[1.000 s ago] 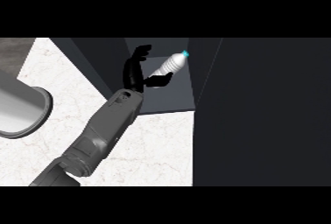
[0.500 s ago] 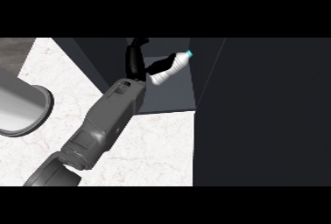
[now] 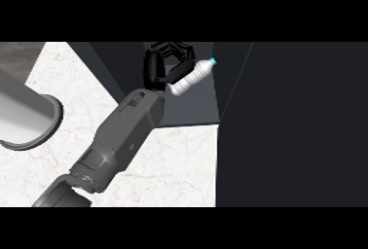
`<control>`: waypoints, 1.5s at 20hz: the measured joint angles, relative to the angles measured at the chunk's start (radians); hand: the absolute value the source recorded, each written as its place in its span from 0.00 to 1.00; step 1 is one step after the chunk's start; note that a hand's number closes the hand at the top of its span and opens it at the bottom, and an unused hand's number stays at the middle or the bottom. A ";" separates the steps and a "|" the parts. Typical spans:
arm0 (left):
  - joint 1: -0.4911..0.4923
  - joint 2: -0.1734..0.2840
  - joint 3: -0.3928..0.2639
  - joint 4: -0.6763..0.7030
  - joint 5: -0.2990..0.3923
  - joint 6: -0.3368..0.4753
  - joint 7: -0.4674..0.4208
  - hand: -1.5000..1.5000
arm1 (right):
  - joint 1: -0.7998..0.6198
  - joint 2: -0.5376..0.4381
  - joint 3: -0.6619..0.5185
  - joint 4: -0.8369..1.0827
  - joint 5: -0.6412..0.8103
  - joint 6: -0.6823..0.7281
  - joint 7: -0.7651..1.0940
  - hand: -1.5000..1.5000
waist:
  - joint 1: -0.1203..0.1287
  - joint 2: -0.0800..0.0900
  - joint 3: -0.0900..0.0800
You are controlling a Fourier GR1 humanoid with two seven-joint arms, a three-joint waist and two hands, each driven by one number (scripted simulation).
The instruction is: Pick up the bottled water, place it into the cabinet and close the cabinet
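Inside the cabinet opening, my left hand had its fingers curled on nothing, beside the bottled water lying on the shelf. Best practice: draw the hand out clear of the bottle.

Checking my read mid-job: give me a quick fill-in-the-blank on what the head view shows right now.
1. The hand has its fingers curled beside the ____.
2. The bottled water has a cap coloured ____.
3. The bottle lies on the shelf, with its cap pointing toward the view's upper ____.
4. The big grey cylinder lies at the view's ____ edge, on the marble counter.

Missing words: bottled water; blue; right; left
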State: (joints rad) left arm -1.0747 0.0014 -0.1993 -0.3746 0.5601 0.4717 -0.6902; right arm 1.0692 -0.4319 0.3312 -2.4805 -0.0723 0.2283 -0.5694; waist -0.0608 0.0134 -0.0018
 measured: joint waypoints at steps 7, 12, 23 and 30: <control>0.099 -0.001 -0.117 -0.144 0.105 -0.078 0.025 1.00 | 0.001 0.010 0.043 -0.009 0.013 -0.011 0.016 0.00 | 0.011 -0.012 0.000; 0.226 -0.001 -0.233 -0.318 0.184 -0.178 0.072 0.00 | 0.011 0.015 0.081 -0.013 0.025 -0.034 0.029 0.00 | 0.031 -0.020 0.000; 0.652 0.059 -0.466 -0.790 0.184 -0.147 0.120 0.00 | 0.038 0.018 0.126 -0.017 0.045 -0.099 0.026 0.00 | 0.084 -0.030 0.000; 0.958 0.239 -0.498 -1.072 0.180 -0.150 0.067 0.00 | 0.030 -0.050 0.145 -0.016 0.061 -0.085 0.022 1.00 | 0.097 -0.029 -0.001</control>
State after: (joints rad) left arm -0.1170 0.2408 -0.6971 -1.4464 0.7405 0.3214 -0.6230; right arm 1.0997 -0.4824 0.4758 -2.4964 -0.0109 0.1432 -0.5477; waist 0.0361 -0.0151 -0.0030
